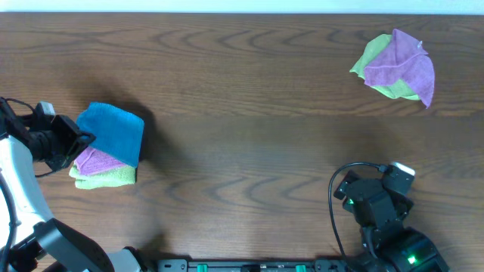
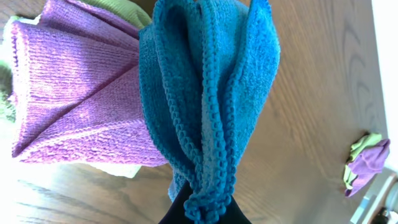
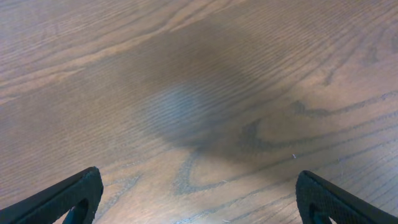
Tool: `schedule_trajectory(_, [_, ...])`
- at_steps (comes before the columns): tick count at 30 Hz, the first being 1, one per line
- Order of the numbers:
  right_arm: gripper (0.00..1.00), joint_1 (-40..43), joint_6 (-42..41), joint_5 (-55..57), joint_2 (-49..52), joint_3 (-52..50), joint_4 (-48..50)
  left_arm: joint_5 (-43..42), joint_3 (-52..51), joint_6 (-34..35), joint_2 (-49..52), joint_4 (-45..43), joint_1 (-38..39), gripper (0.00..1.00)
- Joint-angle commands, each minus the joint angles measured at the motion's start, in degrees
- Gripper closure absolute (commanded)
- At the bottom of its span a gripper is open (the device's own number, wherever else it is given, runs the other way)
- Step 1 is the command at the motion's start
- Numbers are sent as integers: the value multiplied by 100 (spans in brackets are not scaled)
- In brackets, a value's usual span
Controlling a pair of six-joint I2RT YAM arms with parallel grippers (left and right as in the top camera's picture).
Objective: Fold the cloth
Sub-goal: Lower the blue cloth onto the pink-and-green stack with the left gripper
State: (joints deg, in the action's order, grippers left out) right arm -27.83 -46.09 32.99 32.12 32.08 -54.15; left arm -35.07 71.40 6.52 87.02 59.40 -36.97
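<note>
The bright blue fuzzy cloth (image 1: 113, 131) hangs from my left gripper over a purple cloth (image 1: 97, 160) and a lime-green cloth (image 1: 112, 177) at the table's left. My left gripper (image 1: 80, 140) is shut on the blue cloth's stitched edges at its left side. In the left wrist view the blue cloth (image 2: 208, 99) hangs in folds from my jaws (image 2: 202, 208), beside the purple cloth (image 2: 74, 93). My right gripper (image 1: 387, 181) is open and empty near the front right; its fingertips (image 3: 199, 196) frame bare wood.
A crumpled purple cloth (image 1: 401, 64) on a lime-green cloth (image 1: 372, 54) lies at the back right; the pair also shows in the left wrist view (image 2: 365, 163). A black cable (image 1: 336, 189) loops by the right arm.
</note>
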Motion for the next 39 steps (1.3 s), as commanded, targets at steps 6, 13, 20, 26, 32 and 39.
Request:
schedule_trajectory(6, [1,50,-59,79,-33,-15,-4,468,61,-208,28,76,-52,94])
schedule_trajectory(13, [1,50,-59,81,-33,-15,-4,706,59,-205,28,144,-133,94])
schedule_trajectory(20, [1,50,-59,81,-33,-15,-4,699,59,-197,28,190,-476,94])
schedule_trajectory(26, [1,50,-59,81,-33,-15,-4,702,59,-184,28,195,-549,59])
schedule_trajectory(32, [1,50,-59,81,-33,-15,-4,706,59,-181,28,197,-551,17])
schedule_trajectory(39, [1,50,-59,81,-33,-15,-4,455,76,-142,-63,205,-549,5])
